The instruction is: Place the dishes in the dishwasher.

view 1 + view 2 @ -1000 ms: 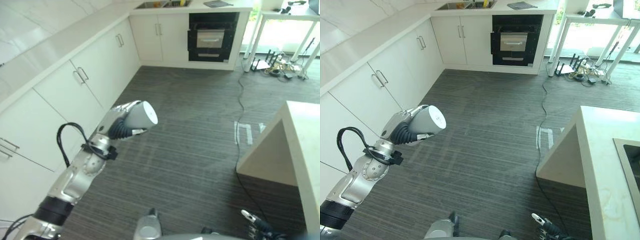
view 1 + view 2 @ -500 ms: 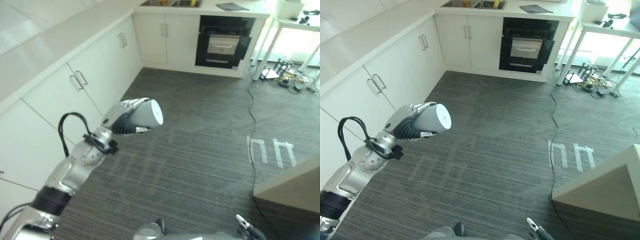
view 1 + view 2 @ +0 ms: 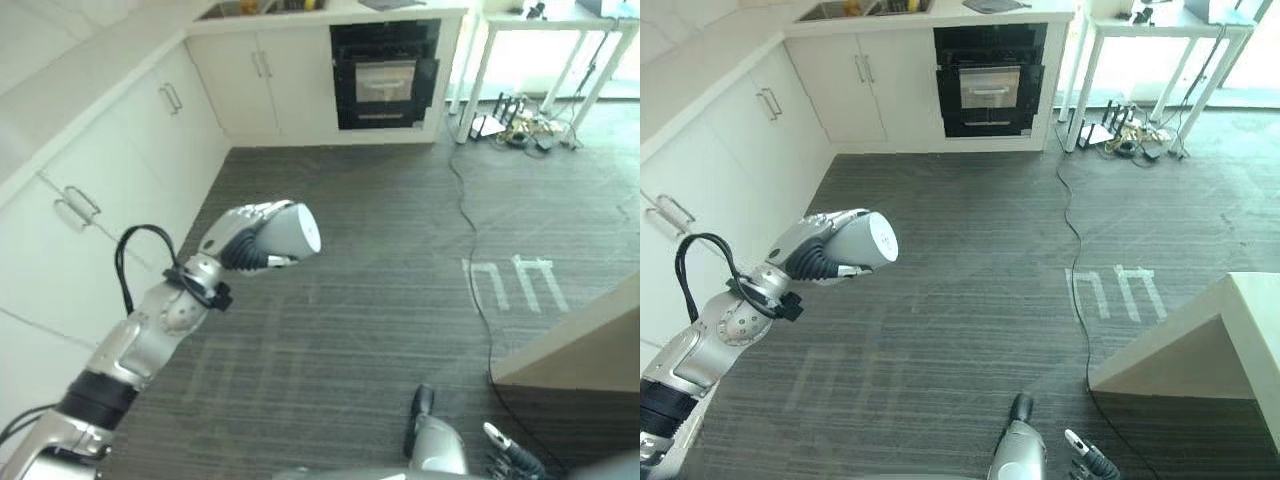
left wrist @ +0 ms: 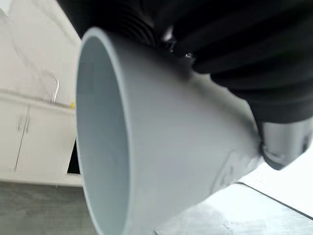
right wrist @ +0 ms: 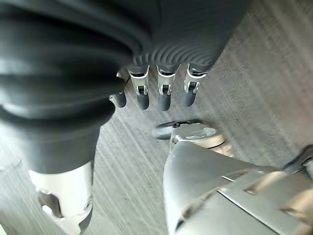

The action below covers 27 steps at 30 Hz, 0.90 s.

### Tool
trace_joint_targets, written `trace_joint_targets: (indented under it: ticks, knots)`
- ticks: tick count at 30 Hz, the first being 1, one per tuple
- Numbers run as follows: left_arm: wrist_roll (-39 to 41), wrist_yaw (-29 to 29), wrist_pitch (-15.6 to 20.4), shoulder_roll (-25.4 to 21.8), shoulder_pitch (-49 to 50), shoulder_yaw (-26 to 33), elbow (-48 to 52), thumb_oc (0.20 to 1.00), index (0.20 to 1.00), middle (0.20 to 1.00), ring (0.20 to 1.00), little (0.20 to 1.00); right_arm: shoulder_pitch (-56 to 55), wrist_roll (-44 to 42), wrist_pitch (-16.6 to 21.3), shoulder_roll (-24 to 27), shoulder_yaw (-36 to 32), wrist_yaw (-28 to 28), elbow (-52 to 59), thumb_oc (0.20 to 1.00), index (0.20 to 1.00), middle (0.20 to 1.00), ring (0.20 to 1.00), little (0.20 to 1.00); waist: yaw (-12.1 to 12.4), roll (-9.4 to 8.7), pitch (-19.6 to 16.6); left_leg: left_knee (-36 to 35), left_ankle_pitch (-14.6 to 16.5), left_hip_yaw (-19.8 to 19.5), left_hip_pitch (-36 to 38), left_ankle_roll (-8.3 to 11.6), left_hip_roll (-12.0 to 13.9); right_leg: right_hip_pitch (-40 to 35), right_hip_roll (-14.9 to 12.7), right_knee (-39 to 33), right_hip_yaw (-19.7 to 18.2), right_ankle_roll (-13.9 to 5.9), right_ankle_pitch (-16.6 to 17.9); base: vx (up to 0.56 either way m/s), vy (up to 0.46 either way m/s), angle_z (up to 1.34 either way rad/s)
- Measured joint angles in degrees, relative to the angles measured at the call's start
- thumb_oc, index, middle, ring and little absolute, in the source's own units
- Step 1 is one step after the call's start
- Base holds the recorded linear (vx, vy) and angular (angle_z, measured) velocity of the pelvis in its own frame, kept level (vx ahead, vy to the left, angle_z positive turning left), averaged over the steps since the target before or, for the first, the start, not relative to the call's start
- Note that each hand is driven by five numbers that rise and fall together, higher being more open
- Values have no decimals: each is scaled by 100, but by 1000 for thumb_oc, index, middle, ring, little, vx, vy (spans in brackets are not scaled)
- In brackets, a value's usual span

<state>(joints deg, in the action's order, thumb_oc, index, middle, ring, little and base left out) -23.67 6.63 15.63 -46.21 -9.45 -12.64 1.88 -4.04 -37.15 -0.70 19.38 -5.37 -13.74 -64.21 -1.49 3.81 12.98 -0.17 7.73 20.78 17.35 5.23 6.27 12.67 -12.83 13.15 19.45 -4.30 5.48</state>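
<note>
**One cup aloft, dishwasher far across the floor**

Down at the near right edge, the right hand (image 5: 161, 93) hangs low over the dark striped floor (image 3: 380, 300), its fingers loosely straight and holding nothing. Just beyond it on the right, the pale corner of one counter (image 3: 1200, 350) juts in.

On the left, the left hand (image 3: 240, 240) is raised out over the floor with its fingers wrapped round one pale grey cup (image 3: 290, 232), which lies on its side in the grip, closed base turned toward the right (the wrist view looks straight along its empty inside (image 4: 105, 147)). That single cup is the one dish in sight, carried in the air, well apart from everything else.

Along the left wall runs a row of white cabinets (image 3: 110, 190), turning the corner at the far end. There, set among two more white doors and the far right table (image 3: 540, 40), stands one black-fronted dishwasher (image 3: 385, 75), its front closed. A dark cable (image 3: 470, 230) trails across the floor from that far corner.
</note>
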Motion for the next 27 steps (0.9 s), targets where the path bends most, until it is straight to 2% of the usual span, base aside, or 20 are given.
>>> trace_joint_targets:
  ticks: [1, 5, 6, 8, 10, 11, 12, 13, 14, 15, 16, 17, 19, 20, 21, 22, 23, 24, 26, 27]
  knots:
    - [0, 0, 26, 43, 97, 5, 0, 200, 200, 200, 200, 200, 16, -1, -1, -5, 15, 8, 17, 1000, 1000, 1000, 1000, 1000, 30, 36, 2, 233, 3, -48, 49, 7, 134, -66, 84, 162, 3, 235, -211, 478, -315, -8]
    - [-2, 18, 34, 122, 286, 8, 22, 200, 200, 200, 200, 200, 108, -11, 15, 30, 53, 50, 25, 1000, 1000, 1000, 1000, 1000, 83, -91, 17, 1675, -45, -566, -153, 17, 509, -288, 179, 948, -15, 355, -1080, 410, -242, -7]
    - [-7, 19, 38, 123, 331, 9, 33, 200, 200, 200, 200, 200, 122, -9, 24, 65, 81, 54, 33, 1000, 1000, 1000, 1000, 1000, 90, -88, 10, 1964, -160, -701, -209, 134, 587, -348, 247, 1031, -40, 431, -1232, 345, -164, -28]
    - [-8, 26, 22, 124, 361, 75, 35, 200, 200, 200, 200, 200, 169, -4, -2, 86, 112, 48, 3, 1000, 1000, 1000, 1000, 1000, 186, -111, -30, 2471, -597, -953, -386, 375, 633, -332, 375, 1131, -191, 494, -1398, 330, -158, -54]
    - [-4, 76, -54, 116, 400, 236, 33, 200, 200, 200, 200, 200, 147, 0, -12, 89, 159, 26, -111, 1000, 1000, 1000, 1000, 1000, 171, -188, -128, 3058, -1479, -1201, -701, 646, 649, -353, 476, 1218, -348, 708, -1553, 323, -207, -58]
    - [-2, 95, -77, 132, 403, 321, 18, 200, 200, 200, 200, 200, 95, 5, -7, 82, 142, 13, -268, 1000, 1000, 1000, 1000, 1000, 172, -298, -189, 3632, -2594, -1360, -1112, 715, 654, -462, 533, 1162, -434, 848, -1654, 243, -127, -32]
    - [2, 111, -88, 161, 364, 354, 20, 200, 200, 200, 200, 200, 91, 5, 2, 89, 90, -2, -351, 1000, 1000, 1000, 1000, 1000, 179, -383, -218, 4418, -3050, -1433, -1762, 80, 688, -568, 542, 986, -506, 925, -1694, 225, -6, -30]
    - [1, 110, -79, 171, 294, 345, 23, 200, 200, 200, 200, 200, 141, 0, 4, 111, -20, 20, -507, 1000, 1000, 1000, 1000, 1000, 210, -389, -200, 5311, -2010, -1352, -2472, 34, 620, -709, 598, 769, -518, 968, -1634, 246, 66, -31]
    - [0, 109, -87, 168, 291, 344, 21, 200, 200, 200, 200, 200, 145, 1, 3, 140, 31, 10, -520, 1000, 1000, 1000, 1000, 1000, 220, -426, -190, 5226, -1292, -1324, -2906, -23, 332, -959, 676, 472, -543, 957, -1542, 378, 196, -69]
    - [1, 145, -147, 150, 310, 346, 17, 200, 200, 200, 200, 200, 160, 2, 2, 154, 27, -10, -517, 1000, 1000, 1000, 1000, 1000, 254, -382, -168, 3773, -838, -887, -3048, -176, 148, -1484, 922, -74, -623, 884, -1463, 489, 342, -96]
    - [2, 234, -198, 147, 313, 347, 19, 200, 200, 200, 200, 200, 215, 4, 0, 148, 52, -22, -445, 1000, 1000, 1000, 1000, 1000, 207, -247, -209, 1923, -841, -542, -2890, -227, 144, -1967, 1201, -526, -490, 878, -1473, 503, 383, -103]
    - [1, 283, -198, 164, 307, 346, 18, 200, 200, 200, 200, 200, 233, 6, -30, 160, 58, -9, -411, 1000, 1000, 1000, 1000, 1000, 206, -157, -229, 1054, -888, -650, -2826, -167, 135, -2053, 1305, -634, -512, 875, -1474, 412, 327, -74]
    - [-3, 310, -193, 226, 311, 333, -67, 200, 200, 200, 200, 200, 200, 4, -26, 115, 67, 26, -394, 1000, 1000, 1000, 1000, 1000, 205, -91, -231, -1, -1007, -859, -2813, -104, 164, -2200, 1403, -742, -548, 860, -1482, 375, 329, -52]
    - [-15, 312, -204, 345, 341, 301, -237, 200, 200, 200, 200, 200, 97, 6, -25, 107, 87, 38, -399, 1000, 1000, 1000, 1000, 1000, 227, -134, -220, -195, -1217, -933, -2802, -132, 263, -2300, 1367, -741, -633, 766, -1537, 410, 399, -46]
    - [-28, 313, -204, 378, 369, 300, -261, 200, 200, 200, 200, 200, 53, 7, -22, 107, 97, 37, -401, 1000, 1000, 1000, 1000, 1000, 226, -152, -210, -140, -1284, -890, -2793, -162, 289, -2366, 1340, -745, -632, 697, -1578, 338, 343, -40]
    - [-57, 313, -199, 421, 426, 299, -257, 200, 200, 200, 200, 200, -28, 6, -9, 114, 97, 41, -404, 1000, 1000, 1000, 1000, 1000, 204, -157, -206, -2, -1318, -696, -2725, -209, 307, -2475, 1295, -742, -621, 593, -1639, 311, 339, -16]
    - [-64, 313, -194, 456, 476, 254, -235, 200, 200, 200, 200, 200, -159, 5, -8, 146, 93, 49, -435, 1000, 1000, 1000, 1000, 1000, 196, -218, -175, 209, -1355, -421, -2570, -370, 240, -2693, 1194, -707, -609, 414, -1746, 337, 351, -13]
    - [-64, 312, -193, 461, 479, 217, -209, 200, 200, 200, 200, 200, -187, 4, -11, 177, 94, 73, -513, 1000, 1000, 1000, 1000, 1000, 199, -199, -183, 323, -1327, -401, -2440, -511, 134, -2785, 1145, -601, -602, 264, -1836, 390, 417, -7]
    - [-65, 306, -193, 478, 470, 121, -109, 200, 200, 200, 200, 200, -256, 1, -14, 224, 80, 103, -513, 1000, 1000, 1000, 1000, 1000, 188, -22, -273, 417, -1197, -394, -2153, -831, -25, -2867, 1142, -217, -597, -46, -2030, 311, 357, -4]
    - [-67, 290, -203, 493, 448, 121, -107, 200, 200, 200, 200, 200, -229, -6, -15, 129, 76, 117, -511, 1000, 1000, 1000, 1000, 1000, 224, -72, -281, 460, -1309, -443, -2059, -805, -139, -2870, 1002, 43, -601, -88, -2090, 292, 358, 0]
